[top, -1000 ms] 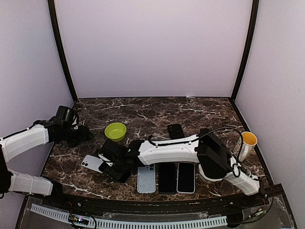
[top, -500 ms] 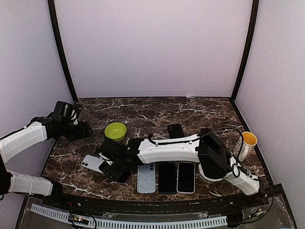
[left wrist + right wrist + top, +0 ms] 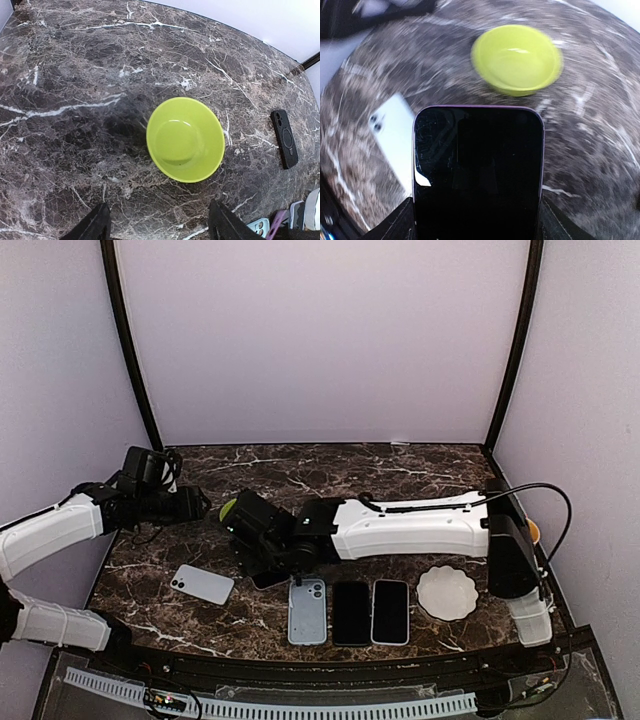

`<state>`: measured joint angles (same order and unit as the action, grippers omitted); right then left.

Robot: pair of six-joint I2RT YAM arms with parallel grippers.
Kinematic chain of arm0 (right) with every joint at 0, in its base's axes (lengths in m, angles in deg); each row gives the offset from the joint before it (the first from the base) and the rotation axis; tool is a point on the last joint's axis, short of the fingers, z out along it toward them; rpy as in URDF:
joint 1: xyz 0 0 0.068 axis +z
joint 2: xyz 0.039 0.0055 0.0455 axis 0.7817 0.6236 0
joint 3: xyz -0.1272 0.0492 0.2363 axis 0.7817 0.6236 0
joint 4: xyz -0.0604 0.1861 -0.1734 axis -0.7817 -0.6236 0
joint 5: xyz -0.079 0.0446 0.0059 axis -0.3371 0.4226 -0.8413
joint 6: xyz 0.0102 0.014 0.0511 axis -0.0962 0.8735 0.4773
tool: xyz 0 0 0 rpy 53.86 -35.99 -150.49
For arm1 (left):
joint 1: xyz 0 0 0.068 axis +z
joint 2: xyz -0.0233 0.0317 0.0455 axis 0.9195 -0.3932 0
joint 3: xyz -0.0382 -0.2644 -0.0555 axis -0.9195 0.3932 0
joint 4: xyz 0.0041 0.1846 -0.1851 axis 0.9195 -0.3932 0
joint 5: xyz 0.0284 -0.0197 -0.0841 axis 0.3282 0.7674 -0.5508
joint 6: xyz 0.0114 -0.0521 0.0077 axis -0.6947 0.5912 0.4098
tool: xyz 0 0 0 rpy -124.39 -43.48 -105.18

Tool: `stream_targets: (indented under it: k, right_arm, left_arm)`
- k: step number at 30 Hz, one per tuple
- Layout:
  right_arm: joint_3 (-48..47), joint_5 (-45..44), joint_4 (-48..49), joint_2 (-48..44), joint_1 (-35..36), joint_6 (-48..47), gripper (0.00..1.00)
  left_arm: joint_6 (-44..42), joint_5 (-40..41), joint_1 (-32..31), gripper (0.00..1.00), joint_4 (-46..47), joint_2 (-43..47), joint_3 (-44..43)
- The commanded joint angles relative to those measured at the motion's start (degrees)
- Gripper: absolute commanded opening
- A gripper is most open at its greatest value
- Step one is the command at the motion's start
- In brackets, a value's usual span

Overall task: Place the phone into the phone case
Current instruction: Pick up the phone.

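The right hand [image 3: 270,558] grips the phone [image 3: 477,170] by its sides, left of centre in the top view, over the bench [image 3: 420,480] near the bowl [image 3: 185,139]. The left hand [image 3: 160,226] hangs open at far left. The black case [image 3: 285,138] lies at the right edge of the left wrist view.

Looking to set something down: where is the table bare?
Bare marble runs along the back wall, behind the green bowl and the right arm. The near edge is crowded: white phone, blue case, two dark phones, white plate.
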<state>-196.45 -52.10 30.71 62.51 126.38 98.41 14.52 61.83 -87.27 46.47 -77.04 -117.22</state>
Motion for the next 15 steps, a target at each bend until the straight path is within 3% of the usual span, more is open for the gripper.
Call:
stream_targets:
  k: [1, 6, 15]
  right_arm:
    - [7.4, -15.8, -1.4, -5.3, 0.3, 22.0, 0.00]
    - [17.1, -20.1, 4.0, -8.7, 2.8, 34.5, 0.00]
    - [7.2, -27.9, -14.0, -1.1, 9.8, 46.8, 0.00]
  left_arm:
    - [1.9, 2.0, -1.9, 0.69, 0.6, -0.5, -1.4]
    - [2.9, 0.4, -2.2, 0.70, -0.5, -2.2, -2.1]
    - [1.5, -3.0, -2.1, 0.70, 1.7, 0.4, -0.3]
